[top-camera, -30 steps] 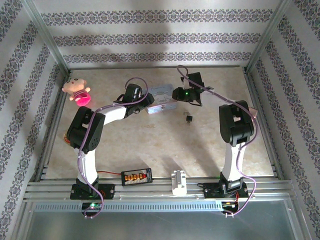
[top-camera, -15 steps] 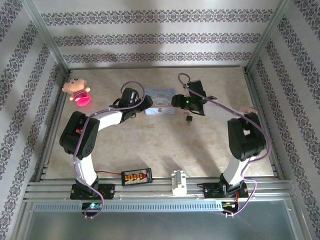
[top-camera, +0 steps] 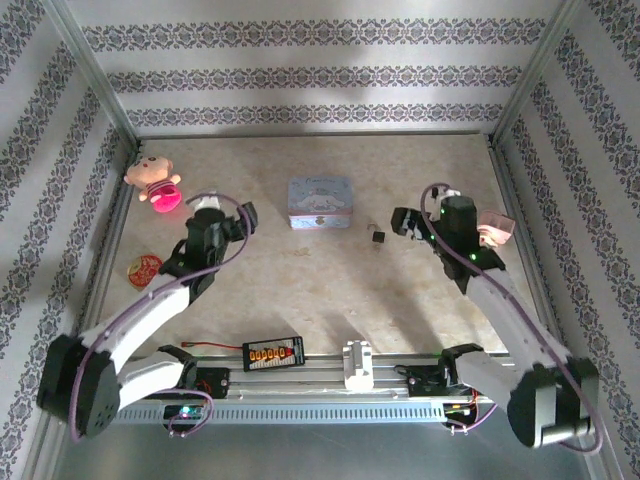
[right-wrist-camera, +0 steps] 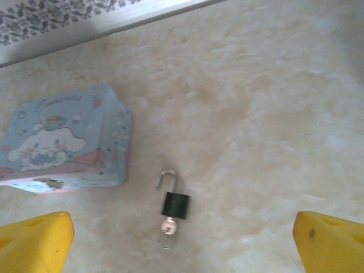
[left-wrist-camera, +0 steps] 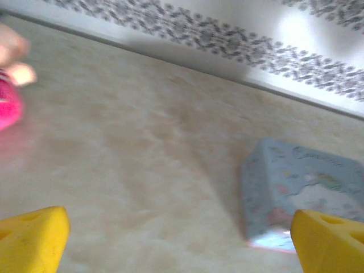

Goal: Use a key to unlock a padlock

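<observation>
- You're looking at the padlock [right-wrist-camera: 175,205] lying flat on the counter [right-wrist-camera: 273,114]. It's sitting near the pale blue tin [right-wrist-camera: 62,139], off to the tin's right and not touching it.
- Its shackle [right-wrist-camera: 165,179] is pointing toward the far wall and looking swung open on one side. A small key [right-wrist-camera: 167,228] seems to be sticking out of the bottom end.
- Your right end effector [right-wrist-camera: 182,244] is hanging over it with its yellow fingers [right-wrist-camera: 37,242] spread wide and nothing between them.
- Your left end effector [left-wrist-camera: 179,242] is gaping just as wide, empty, and facing the tin's corner.
- I'm guessing you're dealing with a tiny hard metal lump here: light, stiff, slick, and probably skating across the smooth counter if nudged.
- You're likely best off pinching the dark body across its flat sides, leaving the shackle and key free.
</observation>
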